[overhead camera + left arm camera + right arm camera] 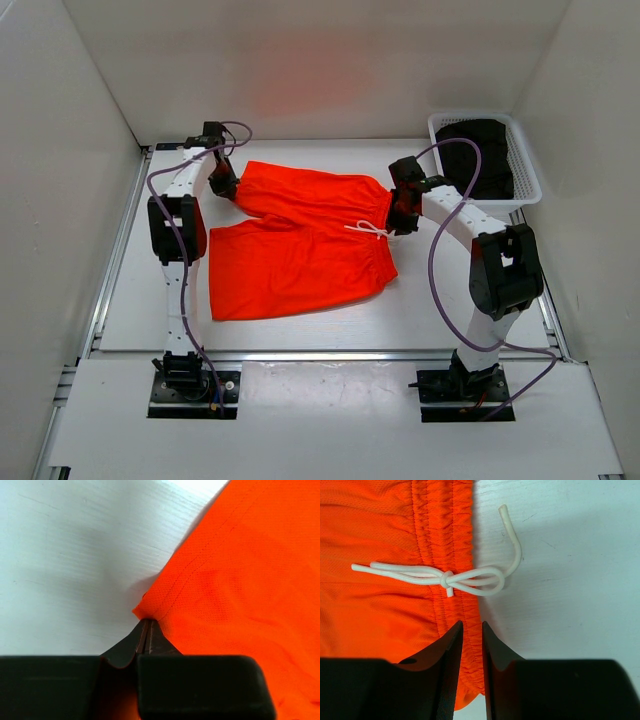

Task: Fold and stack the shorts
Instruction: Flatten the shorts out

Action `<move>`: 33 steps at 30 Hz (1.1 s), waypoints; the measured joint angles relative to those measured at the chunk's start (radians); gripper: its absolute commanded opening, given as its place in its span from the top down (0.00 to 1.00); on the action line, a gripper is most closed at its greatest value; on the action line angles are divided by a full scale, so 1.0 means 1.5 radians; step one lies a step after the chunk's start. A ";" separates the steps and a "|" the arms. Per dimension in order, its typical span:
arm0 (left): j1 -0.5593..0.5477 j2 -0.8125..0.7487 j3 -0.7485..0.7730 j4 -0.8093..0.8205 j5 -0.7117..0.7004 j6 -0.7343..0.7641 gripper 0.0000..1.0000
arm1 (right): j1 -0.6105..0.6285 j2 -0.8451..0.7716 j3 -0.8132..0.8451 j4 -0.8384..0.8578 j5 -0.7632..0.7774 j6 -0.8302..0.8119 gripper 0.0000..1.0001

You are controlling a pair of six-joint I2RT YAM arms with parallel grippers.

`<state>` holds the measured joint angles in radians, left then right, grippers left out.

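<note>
Shorts (300,235) pinched by left pincer (148,630) on hem corner, right pincer (471,635) over waistband.

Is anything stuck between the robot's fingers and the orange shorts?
No, nothing visible. The left gripper is shut right on a hem corner of the shorts. The right gripper has its fingers over the waistband, just below the white drawstring.

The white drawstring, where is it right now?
In the top view the white drawstring lies tied in a bow at the shorts' waistband, right of centre, just beside the right tool.
</note>
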<state>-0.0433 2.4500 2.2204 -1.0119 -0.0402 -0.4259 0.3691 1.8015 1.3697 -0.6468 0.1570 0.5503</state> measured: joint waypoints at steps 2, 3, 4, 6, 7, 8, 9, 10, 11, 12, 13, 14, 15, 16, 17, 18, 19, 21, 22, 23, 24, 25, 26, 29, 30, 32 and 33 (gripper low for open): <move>-0.001 -0.002 0.005 0.000 0.000 0.001 0.90 | 0.000 0.000 0.000 0.000 0.000 0.000 0.73; -0.003 -0.003 0.010 -0.002 0.000 0.002 0.90 | 0.000 0.000 0.000 0.000 0.000 0.000 0.73; -0.003 -0.003 0.018 -0.003 0.000 0.002 0.90 | 0.000 0.000 0.000 0.000 0.000 0.000 0.73; -0.004 -0.003 0.038 -0.004 0.000 0.002 0.90 | 0.000 0.000 0.000 0.000 -0.001 -0.001 0.73; -0.006 -0.003 0.051 -0.004 0.000 0.002 0.90 | 0.000 0.000 0.000 0.000 -0.002 0.000 0.73; -0.007 -0.003 0.061 -0.003 0.000 0.002 0.90 | 0.000 0.000 0.000 0.000 -0.002 -0.001 0.73; -0.009 -0.003 0.072 -0.002 0.000 0.002 0.90 | 0.000 0.000 0.000 0.000 -0.002 -0.001 0.73; -0.010 -0.005 0.076 0.002 0.000 0.002 0.90 | 0.000 0.000 0.000 0.000 -0.002 -0.001 0.73; -0.011 -0.008 0.076 0.004 0.000 0.002 0.86 | 0.000 0.000 0.000 0.000 -0.002 -0.001 0.73; -0.012 -0.012 0.073 0.004 0.000 0.003 0.80 | 0.000 0.000 0.000 0.000 -0.002 -0.001 0.73; -0.012 -0.016 0.068 0.005 0.000 0.005 0.75 | 0.000 0.000 0.000 0.000 -0.002 -0.001 0.73; -0.012 -0.021 0.058 0.005 0.000 0.005 0.64 | 0.000 0.000 0.000 0.000 -0.002 -0.001 0.73; -0.013 -0.026 0.047 0.007 0.000 0.008 0.62 | 0.000 0.000 0.000 0.000 -0.002 -0.001 0.73; -0.013 -0.029 0.038 0.007 0.000 0.007 0.62 | 0.000 0.001 0.000 0.000 -0.003 -0.001 0.73; -0.012 -0.030 0.029 0.008 0.000 0.005 0.62 | 0.000 0.003 0.000 0.000 -0.004 -0.001 0.73; -0.010 -0.030 0.022 0.008 0.000 0.005 0.60 | 0.000 0.004 0.000 0.000 -0.005 -0.001 0.73; -0.009 -0.030 0.013 0.010 0.001 0.005 0.58 | 0.000 0.005 0.000 0.000 -0.005 -0.001 0.73; -0.007 -0.031 -0.005 0.013 0.001 0.005 0.53 | 0.000 0.005 0.000 0.000 -0.006 -0.001 0.73; -0.007 -0.030 -0.014 0.014 0.002 0.005 0.45 | 0.000 0.005 0.000 0.000 -0.007 -0.001 0.73; -0.006 -0.031 -0.024 0.015 0.002 0.005 0.42 | 0.000 0.005 0.000 0.000 -0.007 -0.001 0.73; -0.005 -0.031 -0.031 0.015 0.003 0.006 0.38 | 0.000 0.005 0.000 0.000 -0.007 -0.001 0.73; -0.004 -0.030 -0.036 0.016 0.003 0.007 0.35 | 0.000 0.005 0.000 0.000 -0.007 -0.001 0.73; -0.003 -0.030 -0.038 0.016 0.003 0.007 0.32 | 0.000 0.005 0.000 0.000 -0.007 -0.001 0.73; -0.003 -0.031 -0.038 0.021 0.003 0.005 0.31 | 0.000 0.005 0.000 0.000 -0.007 -0.001 0.73; -0.003 -0.030 -0.038 0.023 0.004 0.005 0.35 | 0.000 0.005 0.000 0.000 -0.007 -0.001 0.73; -0.003 -0.030 -0.038 0.025 0.007 0.005 0.42 | 0.000 0.005 0.000 0.000 -0.007 -0.001 0.73; -0.003 -0.030 -0.037 0.026 0.010 0.004 0.47 | 0.000 0.005 0.000 0.000 -0.007 -0.001 0.73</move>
<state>-0.0475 2.4050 2.1643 -0.9730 -0.0254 -0.4194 0.3691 1.8095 1.3697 -0.6468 0.1463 0.5495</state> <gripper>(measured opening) 0.601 0.265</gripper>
